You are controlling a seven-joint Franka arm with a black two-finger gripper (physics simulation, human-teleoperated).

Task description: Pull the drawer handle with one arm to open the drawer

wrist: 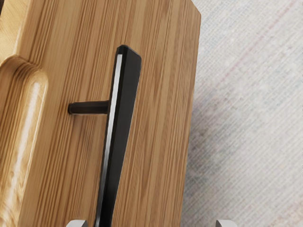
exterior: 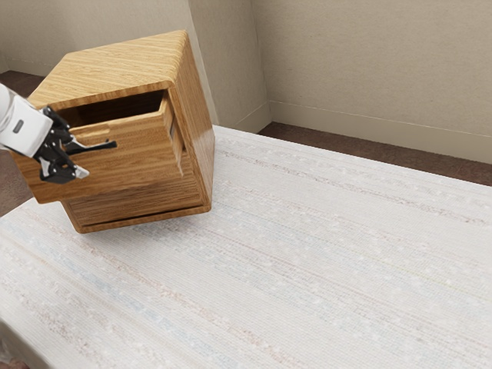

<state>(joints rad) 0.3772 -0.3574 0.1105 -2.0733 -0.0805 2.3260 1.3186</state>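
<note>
Black handle [wrist: 118,142] sat between spread fingertips [wrist: 78,223] — gripper [exterior: 77,158] open, not clamped, at left edge of the exterior frame. Upper left, the drawer [exterior: 131,157] stood partly out of its cabinet [exterior: 192,100], 1 dark gap showing above it — judged partly opened, more pulling probably left.

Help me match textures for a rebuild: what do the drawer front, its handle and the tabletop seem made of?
Drawer front: wood, light oak-like, with straight grain and a satin sheen. Handle: probably metal, black with a bright silvery edge; coated plastic is possible. Tabletop: pale, whitewashed, finely streaked, perhaps limed wood or laminate; the look leaves it open.
</note>
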